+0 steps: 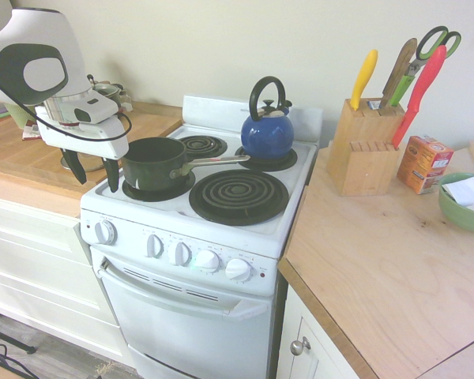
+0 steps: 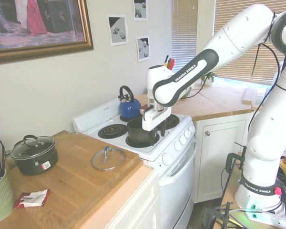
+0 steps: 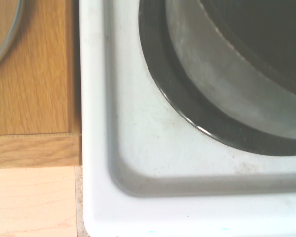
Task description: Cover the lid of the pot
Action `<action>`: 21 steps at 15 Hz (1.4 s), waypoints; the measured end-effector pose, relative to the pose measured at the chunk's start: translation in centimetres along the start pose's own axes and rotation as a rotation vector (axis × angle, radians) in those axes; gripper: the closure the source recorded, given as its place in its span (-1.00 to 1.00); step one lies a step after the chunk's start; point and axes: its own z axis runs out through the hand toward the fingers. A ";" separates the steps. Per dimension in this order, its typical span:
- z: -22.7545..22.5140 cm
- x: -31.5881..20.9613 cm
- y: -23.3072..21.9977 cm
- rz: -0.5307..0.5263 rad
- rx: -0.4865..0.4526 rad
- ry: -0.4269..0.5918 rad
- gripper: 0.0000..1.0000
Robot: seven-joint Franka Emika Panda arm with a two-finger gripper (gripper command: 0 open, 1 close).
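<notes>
I have the pincer (image 1: 95,175) open and empty, pointing straight down, hanging just above the front corner of the white electric stove (image 1: 221,233), beside the dark green saucepan with the long silver handle (image 1: 154,162). The saucepan sits uncovered on a front burner, its handle pointing across the stove toward the blue kettle (image 1: 267,130) at the back. I think it stands there so that the mouth is free from above.

The round clear-glass lid with the metal rim and small dark knob (image 2: 107,158) lies flat on the wooden table (image 2: 76,186), near the edge where the table meets the stove, knob up, so it is ready for a grip from above. In the wrist view only an arc of its rim (image 3: 5,42) shows on the wood.

Between lid and saucepan the way is short and open. The squat dark two-handled pot (image 2: 34,153) stands well apart, further along the table. The stove's raised rim and the saucepan wall I must clear by lifting first.
</notes>
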 end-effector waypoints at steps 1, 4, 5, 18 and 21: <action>0.0 0.0 0.0 0.000 -0.001 -0.001 -1.00; -0.4 -0.9 -1.2 -0.018 0.003 0.016 -1.00; -0.9 -1.6 -2.1 -0.022 0.008 0.026 -1.00; -3.3 -9.4 -19.5 0.395 0.187 0.142 -1.00; -2.5 -9.0 -20.7 0.490 0.196 0.175 -1.00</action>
